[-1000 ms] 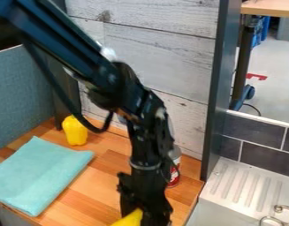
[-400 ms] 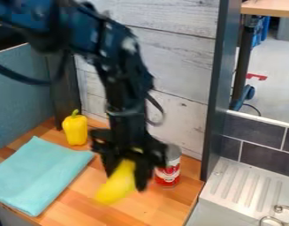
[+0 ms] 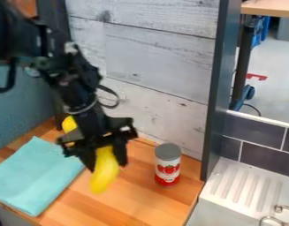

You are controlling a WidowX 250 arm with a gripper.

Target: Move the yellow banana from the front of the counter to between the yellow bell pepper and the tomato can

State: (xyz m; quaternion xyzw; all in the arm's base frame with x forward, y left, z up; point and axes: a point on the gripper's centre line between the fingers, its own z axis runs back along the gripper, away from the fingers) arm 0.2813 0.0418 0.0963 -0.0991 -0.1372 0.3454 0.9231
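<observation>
Over the bench [image 3: 134, 205], between the folded cloth [image 3: 34, 176] and the can [image 3: 168, 167], a yellow banana [image 3: 101, 180] is gripped by the tool [image 3: 105, 167]; grasping appears done, with release not yet made.

Gripper [image 3: 106, 161] with yellow banana [image 3: 104, 173] moved from near worktop [image 3: 143, 201] right edge, leftward and back, to beside cloth [image 3: 34, 176]. Can [image 3: 168, 165] now uncovered. Yellow pepper [image 3: 69, 124] now partly behind arm [image 3: 70, 81].
</observation>
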